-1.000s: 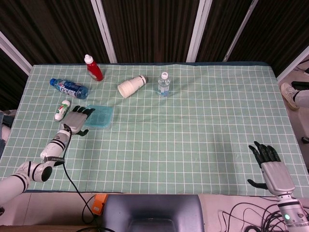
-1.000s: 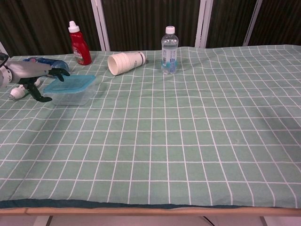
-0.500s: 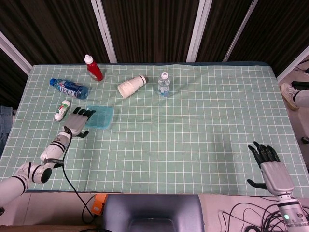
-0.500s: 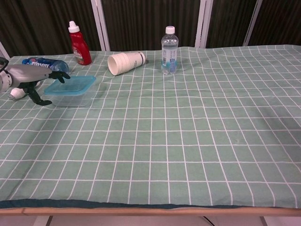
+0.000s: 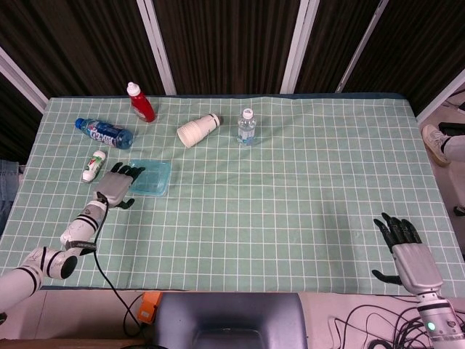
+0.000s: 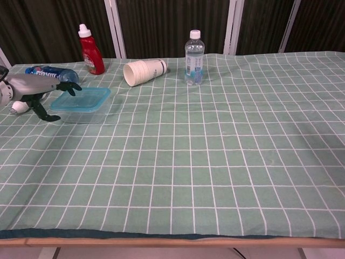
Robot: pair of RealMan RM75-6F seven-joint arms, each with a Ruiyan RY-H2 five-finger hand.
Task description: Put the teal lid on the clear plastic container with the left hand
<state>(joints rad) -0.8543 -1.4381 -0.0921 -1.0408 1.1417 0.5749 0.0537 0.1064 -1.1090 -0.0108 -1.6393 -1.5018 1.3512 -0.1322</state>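
Risk: the teal lid (image 6: 82,99) is being judged liable to sit skewed on the clear plastic container (image 6: 81,114) if one corner is being pressed unevenly.
Left hand (image 5: 116,185): is being held low at the lid's 9 o'clock edge, fingers apart, fingertips touching the lid; no grasp is being shown.
Right hand (image 5: 404,249): is being held above the table's 4 o'clock, fingers spread, empty.
Lid: is being seen lying over the container, near the table's 10 o'clock.

Robot test lab: table under green grid-checked cloth (image 5: 290,203), dark ribbed wall panels with white posts (image 5: 218,43), loose cables (image 5: 378,320) on floor.
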